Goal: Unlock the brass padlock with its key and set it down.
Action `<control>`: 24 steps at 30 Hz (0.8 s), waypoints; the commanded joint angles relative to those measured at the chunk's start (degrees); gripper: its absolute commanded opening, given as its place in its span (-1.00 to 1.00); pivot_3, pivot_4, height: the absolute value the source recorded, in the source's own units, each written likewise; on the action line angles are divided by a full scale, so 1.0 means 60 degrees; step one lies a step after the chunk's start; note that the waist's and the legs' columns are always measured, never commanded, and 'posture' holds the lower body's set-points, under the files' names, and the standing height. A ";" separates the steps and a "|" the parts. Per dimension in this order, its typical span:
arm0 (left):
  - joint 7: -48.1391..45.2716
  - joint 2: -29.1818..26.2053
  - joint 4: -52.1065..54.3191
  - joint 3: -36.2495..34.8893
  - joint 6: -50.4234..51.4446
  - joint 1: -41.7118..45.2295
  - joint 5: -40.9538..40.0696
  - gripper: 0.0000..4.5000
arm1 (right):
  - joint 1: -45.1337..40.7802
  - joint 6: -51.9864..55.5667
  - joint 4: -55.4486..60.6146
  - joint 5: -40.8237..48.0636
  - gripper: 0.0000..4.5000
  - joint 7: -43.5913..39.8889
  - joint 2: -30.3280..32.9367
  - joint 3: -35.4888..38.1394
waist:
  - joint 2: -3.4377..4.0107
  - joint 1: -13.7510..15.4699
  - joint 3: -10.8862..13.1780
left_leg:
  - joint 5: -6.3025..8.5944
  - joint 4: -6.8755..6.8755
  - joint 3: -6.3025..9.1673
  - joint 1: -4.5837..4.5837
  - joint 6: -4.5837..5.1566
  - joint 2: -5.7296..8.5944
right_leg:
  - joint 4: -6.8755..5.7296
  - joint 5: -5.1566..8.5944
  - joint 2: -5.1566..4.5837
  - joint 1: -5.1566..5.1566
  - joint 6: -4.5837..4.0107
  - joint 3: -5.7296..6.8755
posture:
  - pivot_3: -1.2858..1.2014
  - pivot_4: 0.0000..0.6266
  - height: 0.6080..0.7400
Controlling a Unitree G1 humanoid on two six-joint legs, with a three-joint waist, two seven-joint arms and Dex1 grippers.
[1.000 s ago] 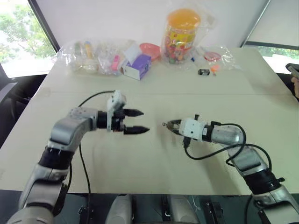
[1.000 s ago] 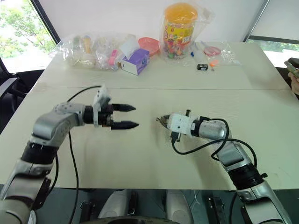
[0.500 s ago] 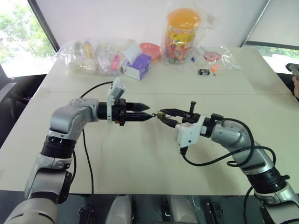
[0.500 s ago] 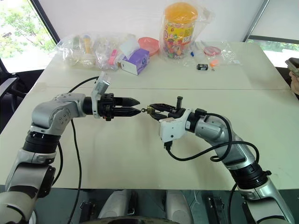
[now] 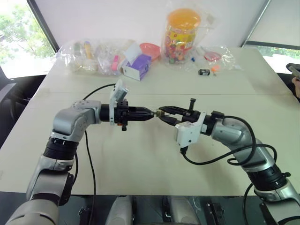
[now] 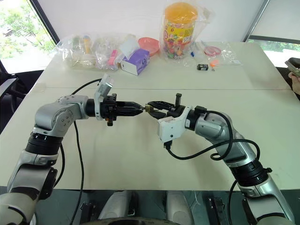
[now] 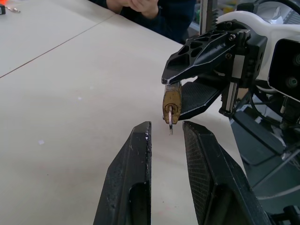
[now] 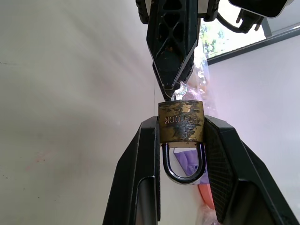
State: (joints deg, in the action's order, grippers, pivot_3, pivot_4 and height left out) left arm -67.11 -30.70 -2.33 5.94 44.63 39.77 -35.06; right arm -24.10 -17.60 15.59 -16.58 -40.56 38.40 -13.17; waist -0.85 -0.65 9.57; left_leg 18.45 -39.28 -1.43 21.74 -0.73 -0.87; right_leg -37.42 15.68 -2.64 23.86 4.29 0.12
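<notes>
The brass padlock point(image 8: 181, 122) hangs in the air over the middle of the table, shackle pointing back toward the right wrist. My right gripper point(image 5: 164, 114) is shut on its body, one finger on each narrow edge. A small silver key point(image 7: 169, 118) sticks out of the keyhole toward my left gripper point(image 5: 146, 114). That gripper points level at the right one, tip to tip. Its fingers point(image 7: 143, 140) have closed in on the key's head. The two grippers meet above the bare tabletop point(image 5: 140, 154).
Along the far edge stand clear bags of small items point(image 5: 93, 56), a purple box point(image 5: 137, 67), a pink bowl point(image 5: 151, 49) and a jar with an orange lid point(image 5: 183, 35). A small black and orange object point(image 5: 205, 72) lies nearby. A person's hands point(image 7: 140, 4) show beyond the table.
The left gripper's fingers have gone from wide open to closed. The right gripper has risen and rolled, bringing the padlock up to the left fingertips.
</notes>
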 commanded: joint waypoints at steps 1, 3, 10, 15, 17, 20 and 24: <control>-0.0063 0.0064 0.0119 -0.0115 -0.0222 0.0071 -0.0020 -0.76 | -0.0198 -0.0093 0.0187 0.0112 -0.70 -0.0006 0.0058 0.0222 | 0.0000 0.0006 0.0000 | 0.0000 0.0000 0.0000 0.0000 0.0000 0.0000 | 0.0000 0.0000 0.0000 0.0000 0.0000 0.0000 | 0.03 -0.52 1.00; -0.0054 0.0084 0.0133 -0.0123 -0.0281 0.0064 -0.0004 -0.98 | -0.0196 -0.0056 0.0196 0.0118 -0.70 -0.0053 0.0060 0.0214 | 0.0000 0.0003 0.0000 | 0.0000 0.0000 0.0000 0.0000 0.0000 0.0000 | 0.0000 0.0000 0.0000 0.0000 0.0000 0.0000 | 0.03 -0.52 1.00; -0.0133 -0.0001 0.0318 0.0089 -0.0673 -0.0011 0.0304 -0.98 | -0.0166 0.0068 0.0252 0.0248 -0.70 -0.0263 0.0060 0.0175 | 0.0000 0.0002 0.0000 | 0.0000 0.0000 -0.0001 0.0000 0.0000 0.0000 | 0.0000 0.0000 0.0001 0.0000 0.0000 0.0000 | 0.03 -0.52 1.00; -0.0100 0.0011 0.0504 0.0549 -0.2205 -0.0232 0.1306 -0.98 | -0.0180 0.0990 0.0461 0.1106 -0.70 -0.0767 -0.0151 0.0239 | 0.0000 0.0005 0.0000 | 0.0000 0.0000 0.0000 -0.0001 0.0000 0.0000 | 0.0000 0.0000 0.0000 0.0000 0.0000 0.0000 | 0.03 -0.52 1.00; -0.0020 0.0089 0.0505 0.0687 -0.3209 -0.0356 0.1830 -0.98 | -0.0201 0.1521 0.0616 0.1557 -0.70 -0.1035 -0.0230 0.0257 | 0.0000 0.0008 0.0000 | 0.0000 0.0000 -0.0001 -0.0001 -0.0001 0.0000 | -0.0001 0.0000 -0.0001 0.0000 0.0000 0.0000 | 0.03 -0.52 1.00; 0.0122 0.0265 0.0437 0.0698 -0.4479 -0.0524 0.2345 -0.98 | -0.0239 0.2466 0.0881 0.2224 -0.70 -0.1350 -0.0370 0.0312 | 0.0000 0.0012 0.0000 | 0.0000 0.0000 -0.0001 -0.0002 0.0000 0.0000 | -0.0001 0.0000 -0.0003 -0.0002 0.0000 0.0000 | 0.03 -0.52 1.00; 0.0174 0.0499 0.0231 0.0747 -0.6253 -0.0651 0.3037 -0.98 | -0.0416 0.4203 0.1260 0.3386 -0.70 -0.1906 -0.0466 0.0407 | 0.0000 0.0017 0.0000 | 0.0000 0.0000 -0.0001 -0.0002 0.0000 0.0000 | 0.0000 0.0000 -0.0006 -0.0002 0.0000 0.0000 | 0.03 -0.52 1.00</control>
State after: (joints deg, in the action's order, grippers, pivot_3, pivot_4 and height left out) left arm -66.83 -28.59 -1.69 10.10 11.90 35.56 -18.29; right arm -24.76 4.62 18.25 -0.98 -50.66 36.54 -11.45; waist -0.85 -0.55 9.57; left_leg 18.45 -39.28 -1.44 21.73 -0.72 -0.87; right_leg -37.42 15.68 -2.67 23.84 4.29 0.12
